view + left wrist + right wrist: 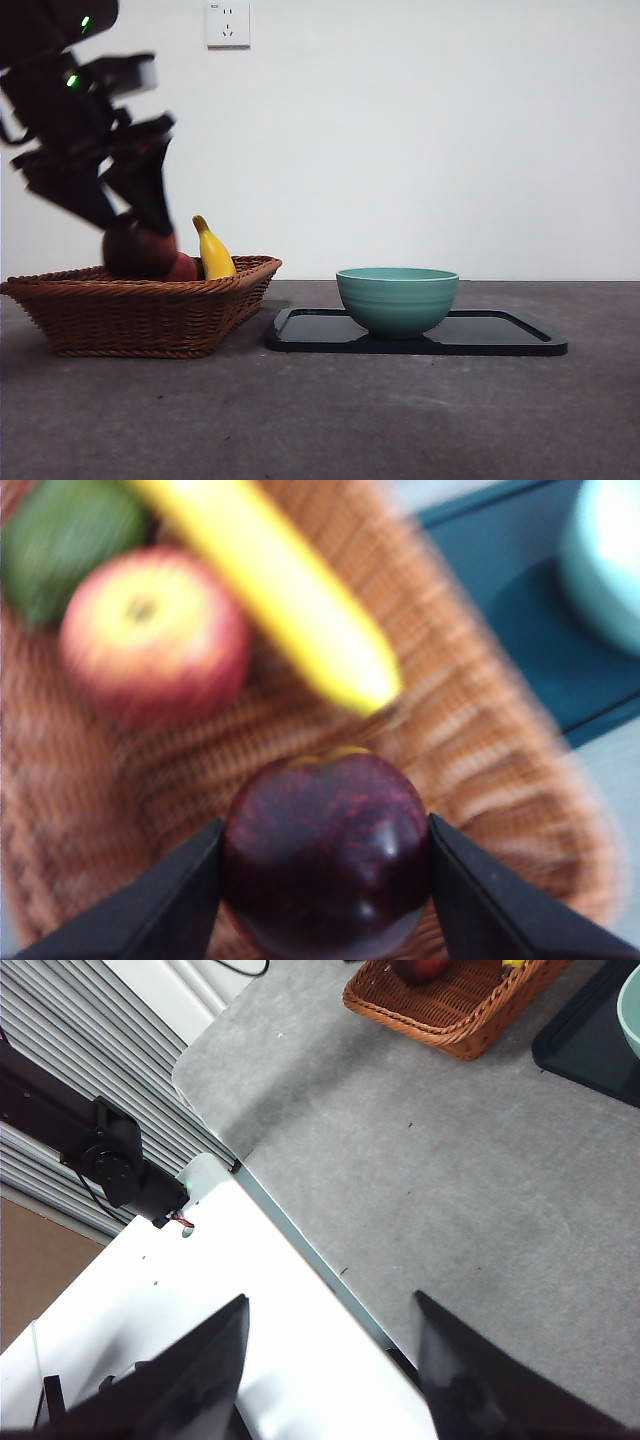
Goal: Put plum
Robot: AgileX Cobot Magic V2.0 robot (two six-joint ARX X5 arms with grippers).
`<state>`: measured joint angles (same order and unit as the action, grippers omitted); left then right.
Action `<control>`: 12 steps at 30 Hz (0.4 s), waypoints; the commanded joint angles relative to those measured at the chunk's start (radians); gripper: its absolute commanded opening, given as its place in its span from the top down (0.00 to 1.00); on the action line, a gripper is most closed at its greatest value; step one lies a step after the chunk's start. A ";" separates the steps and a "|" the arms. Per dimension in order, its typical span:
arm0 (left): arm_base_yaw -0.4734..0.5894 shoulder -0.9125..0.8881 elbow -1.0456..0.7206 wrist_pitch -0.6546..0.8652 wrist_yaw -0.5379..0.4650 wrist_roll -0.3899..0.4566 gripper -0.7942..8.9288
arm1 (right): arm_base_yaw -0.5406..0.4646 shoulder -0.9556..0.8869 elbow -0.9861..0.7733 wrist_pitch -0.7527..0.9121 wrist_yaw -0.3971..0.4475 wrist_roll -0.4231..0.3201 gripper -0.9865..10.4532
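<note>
No brand, label or writing is showing legibly in any view. In the front view, the left gripper (140,225) is reaching down from the upper left into the wicker basket (140,310), clamping the plum (138,250) just above the basket's rim beside the banana (213,250). In the left wrist view, both black jaws are pressing against the plum's sides, above the basket floor, near a red-yellow fruit (150,635). In the right wrist view, the right gripper (330,1360) is hanging over the table's (450,1190) edge, jaws half open and holding nothing.
</note>
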<state>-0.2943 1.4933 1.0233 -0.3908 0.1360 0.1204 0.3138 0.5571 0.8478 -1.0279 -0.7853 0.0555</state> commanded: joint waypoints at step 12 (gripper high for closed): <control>0.020 0.043 -0.076 0.200 0.002 0.062 0.70 | 0.005 0.003 0.006 0.033 -0.003 -0.011 0.69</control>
<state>-0.2722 1.5089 0.9405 -0.2050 0.1349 0.1593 0.3138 0.5571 0.8478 -1.0050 -0.7853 0.0555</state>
